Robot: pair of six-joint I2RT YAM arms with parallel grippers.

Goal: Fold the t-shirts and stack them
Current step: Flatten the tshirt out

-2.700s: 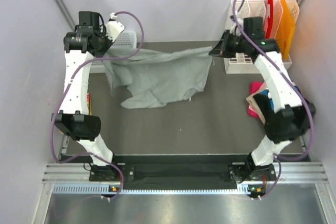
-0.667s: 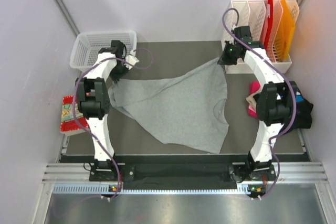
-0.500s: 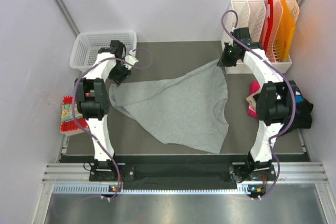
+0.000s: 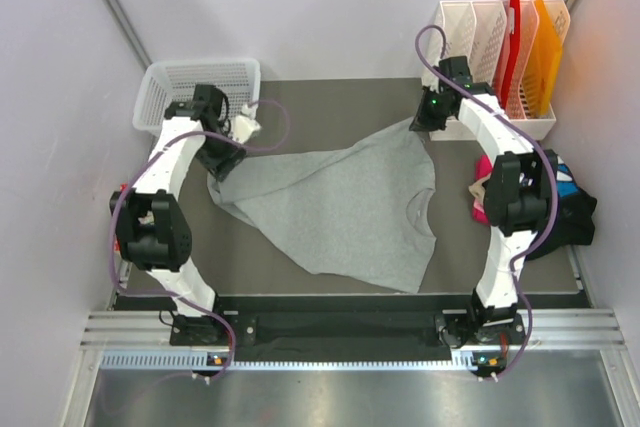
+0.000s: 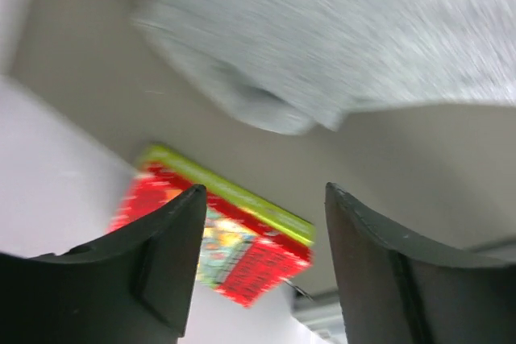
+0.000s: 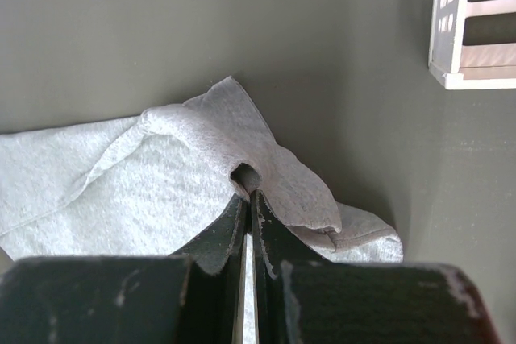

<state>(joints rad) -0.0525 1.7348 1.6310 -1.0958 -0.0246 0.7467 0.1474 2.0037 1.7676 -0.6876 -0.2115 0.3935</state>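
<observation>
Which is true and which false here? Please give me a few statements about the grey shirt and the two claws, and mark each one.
1. The right gripper pinches an edge of the grey t-shirt. True.
2. The left gripper is clamped on the shirt too. False: its jaws stand open with nothing between them.
3. The grey t-shirt is neatly folded. False: it lies spread out and unfolded on the table.
4. A white mesh basket stands at the table's far left corner. True.

I'm in a lab work cell: bare pale walls (image 4: 330, 7), aluminium base rail (image 4: 350, 328), file racks (image 4: 480, 29) just beyond my right claw (image 4: 421, 120).
</observation>
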